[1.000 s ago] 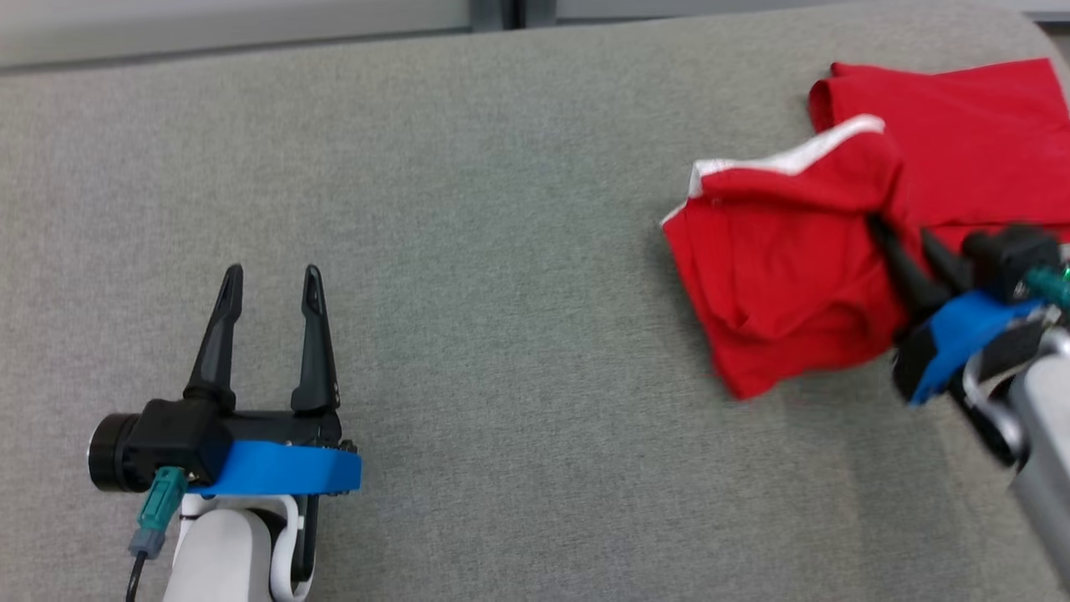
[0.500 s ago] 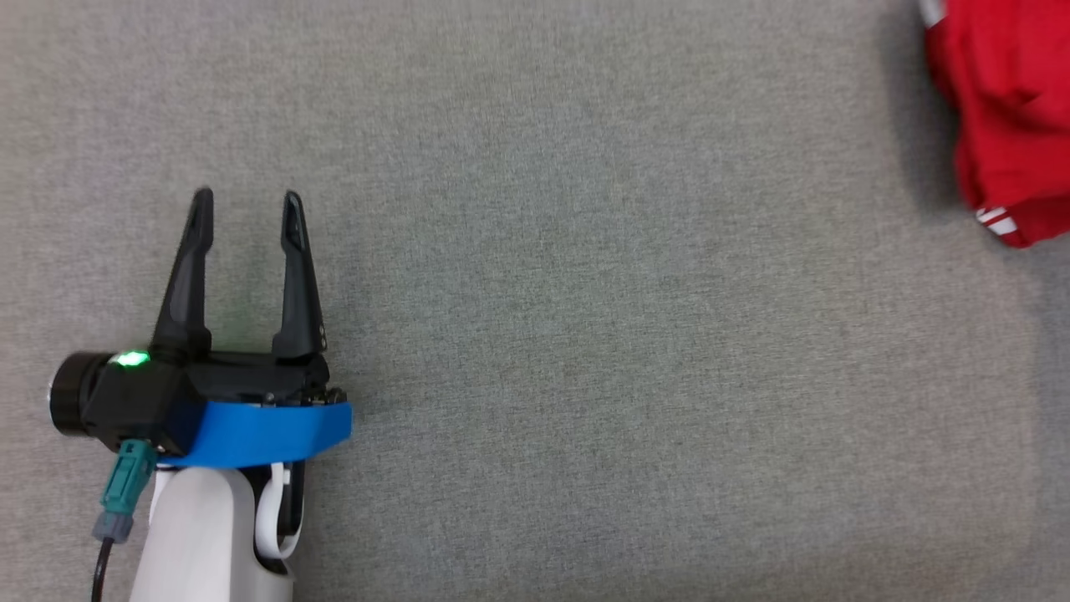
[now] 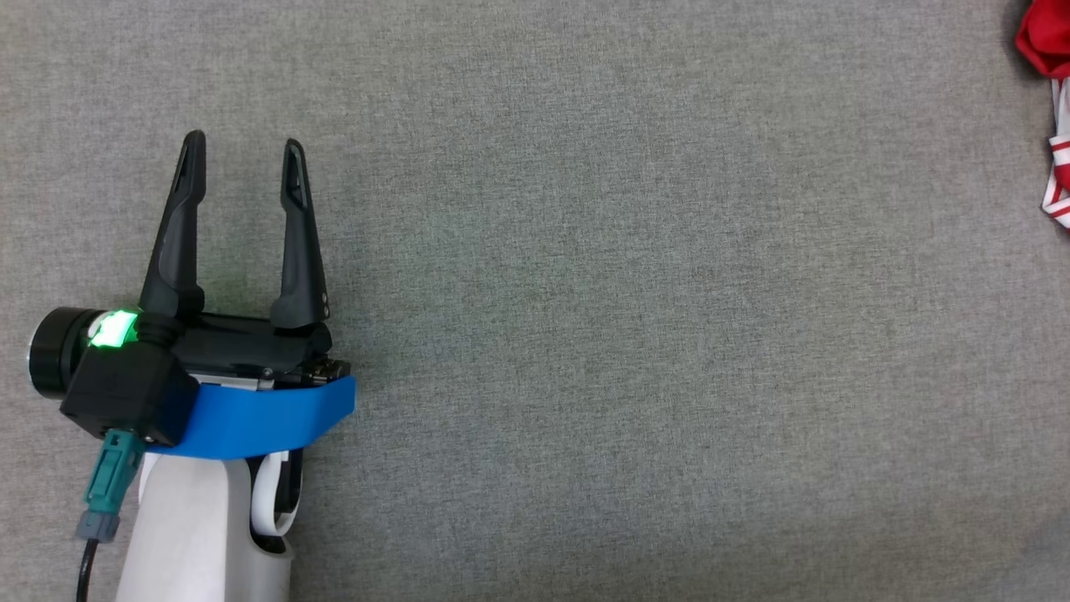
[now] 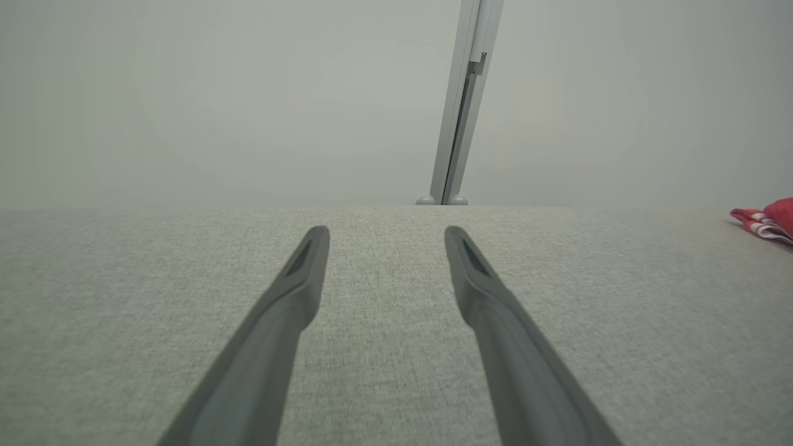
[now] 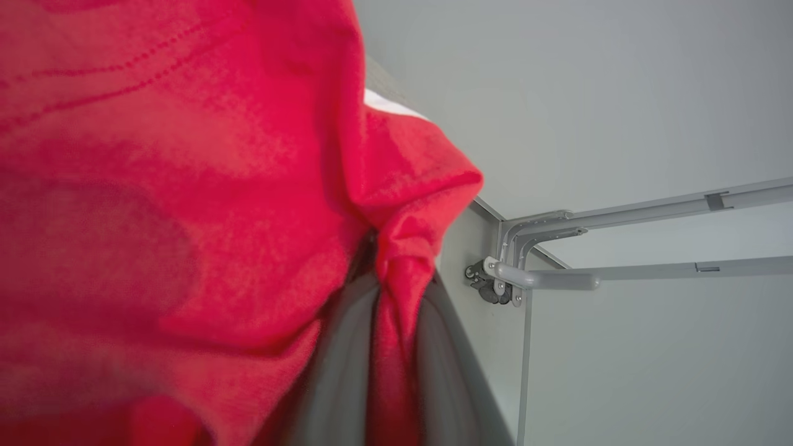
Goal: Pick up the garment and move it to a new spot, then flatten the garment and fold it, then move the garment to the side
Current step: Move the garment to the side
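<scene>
The right gripper (image 5: 396, 291) is clamped on a bunched fold of the red garment (image 5: 186, 186). The cloth is pinched between its two fingers and the rest drapes close over the wrist camera. One pinch on a bunch is a thin hold, I judge. Carry it smoothly, and high enough that the hanging hem neither drags nor pulls the fold out.

The left gripper (image 3: 243, 144) stands with its fingers apart, holding nothing, low over the table (image 3: 627, 334) at the near left. It is well apart from the garment and could take a second corner once the cloth is down.

In the head view the garment shows at the far right edge, with a white-striped hem below the red. Whether it touches the table I cannot tell. The grey table between lies bare and wide, good room for laying out and flattening.

Farther off, in the left wrist view, the table's far edge (image 4: 186, 208) runs straight across below a pale wall, and a thin post (image 4: 461, 124) rises behind it. Set down short of that edge.
</scene>
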Tool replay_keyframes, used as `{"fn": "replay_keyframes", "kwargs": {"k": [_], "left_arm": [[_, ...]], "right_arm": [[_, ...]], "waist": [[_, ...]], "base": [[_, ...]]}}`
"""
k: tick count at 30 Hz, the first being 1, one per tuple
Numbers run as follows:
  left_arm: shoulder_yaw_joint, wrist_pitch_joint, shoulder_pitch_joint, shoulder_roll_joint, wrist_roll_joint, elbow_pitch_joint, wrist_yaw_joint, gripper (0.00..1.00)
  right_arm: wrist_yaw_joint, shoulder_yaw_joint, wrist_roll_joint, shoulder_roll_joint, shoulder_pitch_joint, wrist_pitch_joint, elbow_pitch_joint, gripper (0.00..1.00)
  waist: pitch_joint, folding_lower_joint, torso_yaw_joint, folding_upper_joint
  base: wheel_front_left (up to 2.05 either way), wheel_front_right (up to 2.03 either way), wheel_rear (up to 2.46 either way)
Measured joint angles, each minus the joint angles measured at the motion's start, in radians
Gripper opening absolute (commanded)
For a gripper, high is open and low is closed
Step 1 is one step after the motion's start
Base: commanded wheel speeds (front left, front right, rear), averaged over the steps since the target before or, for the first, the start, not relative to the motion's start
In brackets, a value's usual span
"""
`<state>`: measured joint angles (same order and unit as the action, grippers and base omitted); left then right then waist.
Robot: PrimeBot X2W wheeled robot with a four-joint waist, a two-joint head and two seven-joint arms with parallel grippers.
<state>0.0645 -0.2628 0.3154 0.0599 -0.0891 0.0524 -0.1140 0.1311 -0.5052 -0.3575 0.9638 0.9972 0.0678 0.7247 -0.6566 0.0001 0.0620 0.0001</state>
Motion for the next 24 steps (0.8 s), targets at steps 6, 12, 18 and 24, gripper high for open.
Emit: {"fn": "replay_keyframes", "kwargs": {"k": [6,12,18,24], "left_arm": [[-0.016,0.0,-0.005,0.001,0.0,0.007,0.003,1.0],[-0.024,0.0,-0.017,0.001,-0.008,-0.018,0.006,1.0],[-0.05,0.0,-0.063,0.0,-0.027,-0.052,0.008,1.0],[-0.064,0.0,-0.135,-0.004,-0.046,-0.085,0.009,1.0]], "right_arm": [[0.0,0.009,0.004,-0.035,0.035,-0.024,0.057,1.0],[0.0,0.072,0.03,-0.084,0.061,-0.076,0.115,1.0],[0.0,0.153,0.035,-0.166,0.053,-0.201,0.107,1.0],[0.0,0.168,0.031,-0.285,-0.025,-0.293,0.034,1.0]], "waist": [[-0.002,0.0,0.011,0.0],[0.037,0.0,0.017,0.0001],[0.135,-0.0003,0.005,-0.0003],[0.258,-0.0004,-0.01,-0.0003]], "base": [[0.0,0.0,0.0],[0.0,0.0,0.0],[0.0,0.0,0.0],[0.0,0.0,0.0]]}}
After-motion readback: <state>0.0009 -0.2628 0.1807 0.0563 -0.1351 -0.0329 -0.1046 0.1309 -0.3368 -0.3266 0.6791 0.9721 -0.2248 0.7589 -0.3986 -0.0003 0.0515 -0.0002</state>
